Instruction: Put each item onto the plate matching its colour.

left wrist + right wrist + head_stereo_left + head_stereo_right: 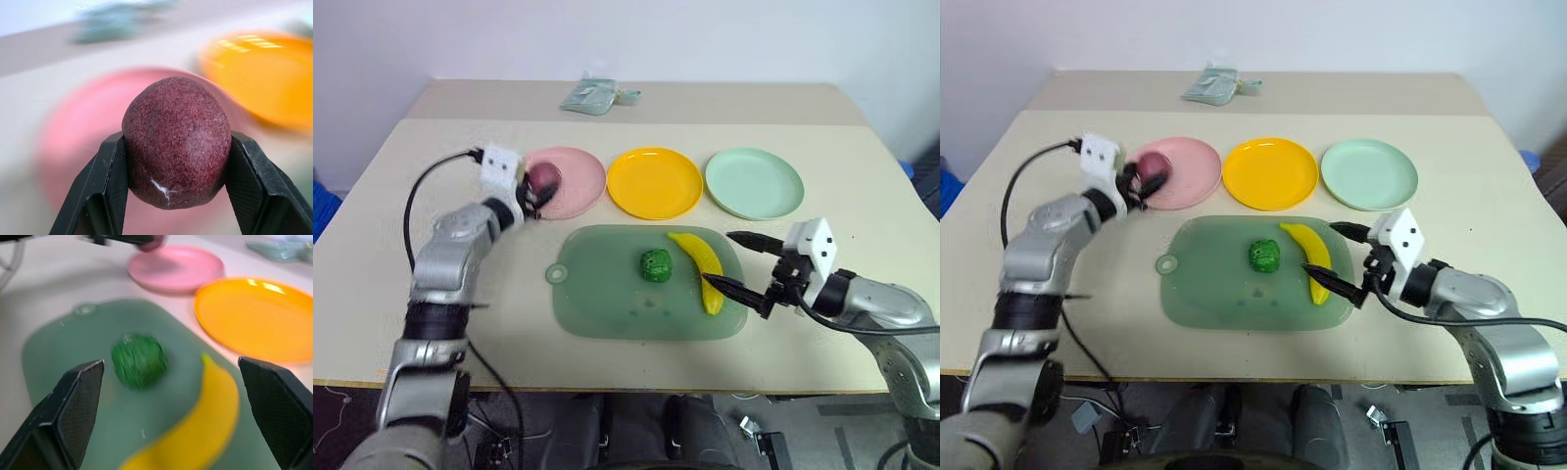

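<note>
The mat (646, 282) sits at the middle of the table (843, 355), with bare tabletop to either side of it and along its near edge. On the mat, the green lump (656, 265) and the banana (700, 268) lie close together with a narrow gap between them; the mat's left half is bare. Just behind the mat the pink plate (578, 186), yellow plate (655, 182) and green plate (754, 182) form a tight row. The left gripper (534, 192), clamping the purple fruit (177, 141), hangs over the pink plate's left edge. The right gripper (736, 262), jaws spread, blocks the mat's right edge beside the banana. A folded packet (592, 96) lies far behind the plates.
</note>
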